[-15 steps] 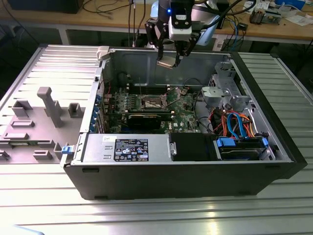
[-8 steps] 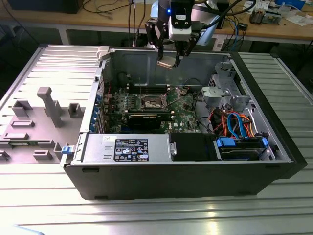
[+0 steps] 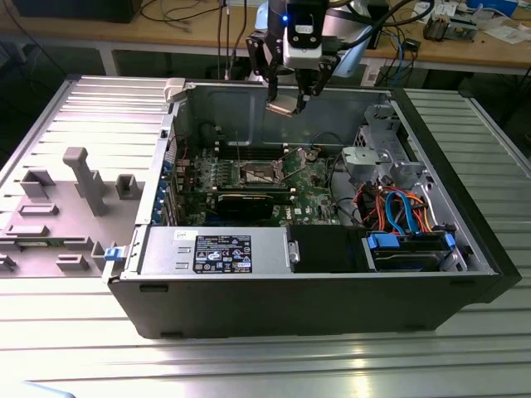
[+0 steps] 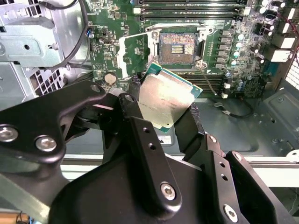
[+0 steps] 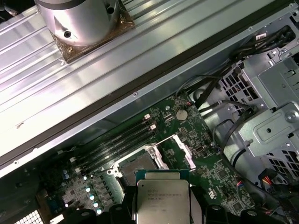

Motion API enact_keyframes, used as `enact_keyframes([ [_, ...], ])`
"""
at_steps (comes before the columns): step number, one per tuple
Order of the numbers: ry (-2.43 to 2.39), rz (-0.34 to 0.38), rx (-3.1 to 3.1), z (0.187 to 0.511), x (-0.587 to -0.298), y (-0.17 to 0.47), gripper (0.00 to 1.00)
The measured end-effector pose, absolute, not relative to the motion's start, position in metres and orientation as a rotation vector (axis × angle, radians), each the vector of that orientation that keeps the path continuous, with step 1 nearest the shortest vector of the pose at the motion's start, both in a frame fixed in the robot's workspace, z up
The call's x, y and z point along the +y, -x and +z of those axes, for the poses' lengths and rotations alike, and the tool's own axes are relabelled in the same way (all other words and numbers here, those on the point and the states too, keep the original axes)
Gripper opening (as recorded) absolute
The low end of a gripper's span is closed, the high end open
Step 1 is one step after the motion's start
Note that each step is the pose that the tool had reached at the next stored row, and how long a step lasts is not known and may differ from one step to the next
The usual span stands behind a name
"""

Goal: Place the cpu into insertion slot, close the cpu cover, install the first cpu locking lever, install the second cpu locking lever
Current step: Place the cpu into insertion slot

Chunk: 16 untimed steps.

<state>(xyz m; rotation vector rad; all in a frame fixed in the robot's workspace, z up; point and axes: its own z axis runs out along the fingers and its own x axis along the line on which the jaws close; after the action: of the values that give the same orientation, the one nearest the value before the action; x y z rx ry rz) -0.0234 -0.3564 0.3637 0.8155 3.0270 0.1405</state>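
My gripper hangs above the open computer case, over the back part of the green board, shut on the cpu. In the second wrist view the cpu is a silver-topped square chip, tilted and clamped by its edges between the black fingers. The insertion slot lies below and beyond it, its dark centre bare. The cpu cover, a silvery frame, is swung open beside the slot. The first wrist view shows the cpu near the insertion slot, with the cpu cover raised.
A power supply with a label fills the front left of the case. A metal drive cage and orange and blue cables sit at the exterior view's right. Memory slots run beside the socket. The grey side panel lies at the exterior view's left.
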Motion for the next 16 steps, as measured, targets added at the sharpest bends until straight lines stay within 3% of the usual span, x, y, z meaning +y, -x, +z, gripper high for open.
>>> enact_keyframes([
  [16,-1.017,0.138,2.959,0.3608,-0.3578,0.0245,0.54],
])
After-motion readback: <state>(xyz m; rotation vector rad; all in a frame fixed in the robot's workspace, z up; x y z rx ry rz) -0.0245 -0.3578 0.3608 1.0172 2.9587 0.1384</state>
